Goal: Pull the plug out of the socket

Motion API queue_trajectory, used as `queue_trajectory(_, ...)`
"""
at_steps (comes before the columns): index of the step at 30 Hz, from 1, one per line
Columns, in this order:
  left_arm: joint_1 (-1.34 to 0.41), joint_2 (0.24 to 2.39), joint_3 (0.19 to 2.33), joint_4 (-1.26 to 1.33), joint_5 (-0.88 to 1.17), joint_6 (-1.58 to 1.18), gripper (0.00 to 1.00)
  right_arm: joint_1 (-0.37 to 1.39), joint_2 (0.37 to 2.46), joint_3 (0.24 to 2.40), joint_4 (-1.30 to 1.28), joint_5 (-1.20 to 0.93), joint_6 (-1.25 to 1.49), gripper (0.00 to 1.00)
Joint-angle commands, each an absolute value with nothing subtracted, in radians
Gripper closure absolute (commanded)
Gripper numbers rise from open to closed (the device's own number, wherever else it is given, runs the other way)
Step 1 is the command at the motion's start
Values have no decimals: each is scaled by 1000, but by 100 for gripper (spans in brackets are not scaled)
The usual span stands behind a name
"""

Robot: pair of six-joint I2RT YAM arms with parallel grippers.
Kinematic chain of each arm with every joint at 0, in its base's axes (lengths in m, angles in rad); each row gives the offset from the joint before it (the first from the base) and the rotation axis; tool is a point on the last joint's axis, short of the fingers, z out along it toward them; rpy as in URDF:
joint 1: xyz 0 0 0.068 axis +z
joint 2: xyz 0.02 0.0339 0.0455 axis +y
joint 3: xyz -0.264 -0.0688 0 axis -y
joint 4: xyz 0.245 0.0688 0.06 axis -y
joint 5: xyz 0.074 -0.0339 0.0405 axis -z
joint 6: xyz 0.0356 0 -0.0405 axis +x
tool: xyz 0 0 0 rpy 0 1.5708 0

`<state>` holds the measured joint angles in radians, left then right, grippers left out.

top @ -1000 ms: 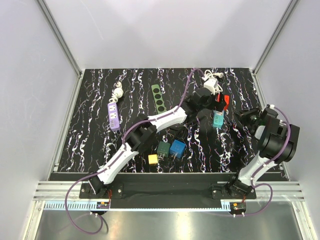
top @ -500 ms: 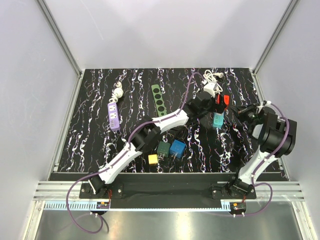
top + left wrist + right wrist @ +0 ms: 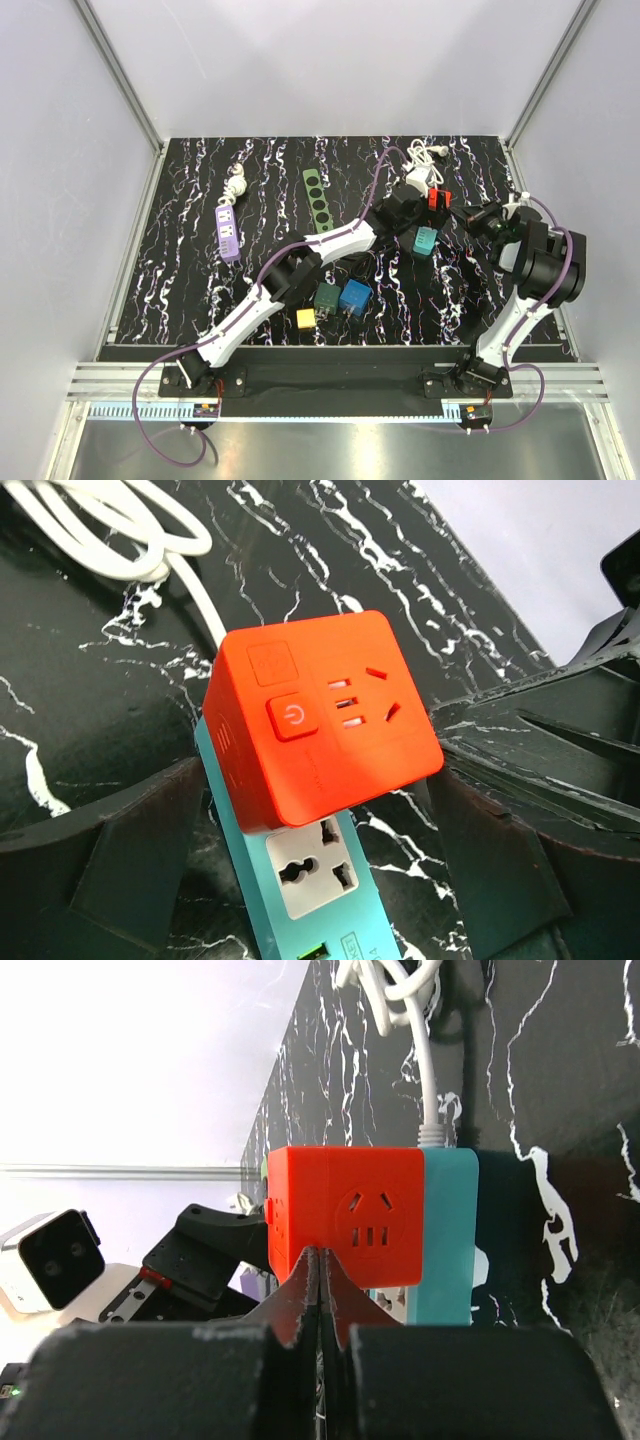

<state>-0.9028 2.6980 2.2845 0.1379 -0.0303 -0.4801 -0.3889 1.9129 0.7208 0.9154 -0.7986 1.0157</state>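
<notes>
Black marbled table (image 3: 180, 290) with purple strip (image 3: 229, 234), green strip (image 3: 318, 197)

Overhead now: my left arm (image 3: 290, 272), white shell links between fat black joint housings, a purple cable (image 3: 137, 395) looping out at its base, lower left of frame. My right arm (image 3: 545, 275), lower right, same livery: white link, bulky black motor blocks, its own purple lead (image 3: 543, 385) curling below. Wrist views: my left gripper (image 3: 315, 770) has matte black wedge fingers (image 3: 110, 880), brownish scuffs on the inner edges. My right gripper (image 3: 320, 1270), grainy black, pale wear along the ridges.
</notes>
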Motion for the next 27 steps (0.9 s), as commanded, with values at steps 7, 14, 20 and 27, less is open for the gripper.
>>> queue_trajectory(7, -873, 2637, 2301, 193, -15, -471, 1, -382, 1793, 762, 596, -714, 829, 87)
queue_trajectory(14, -873, 2672, 2345, 205, -18, -503, 1, -393, 1658, 773, 362, -567, 678, 70)
queue_trajectory(20, -873, 2707, 2382, 235, -31, -545, 1, -393, 1732, 782, 409, -659, 722, 62)
queue_trajectory(27, -871, 2741, 2421, 233, -17, -572, 1, -391, 1721, 769, 457, -681, 747, 60)
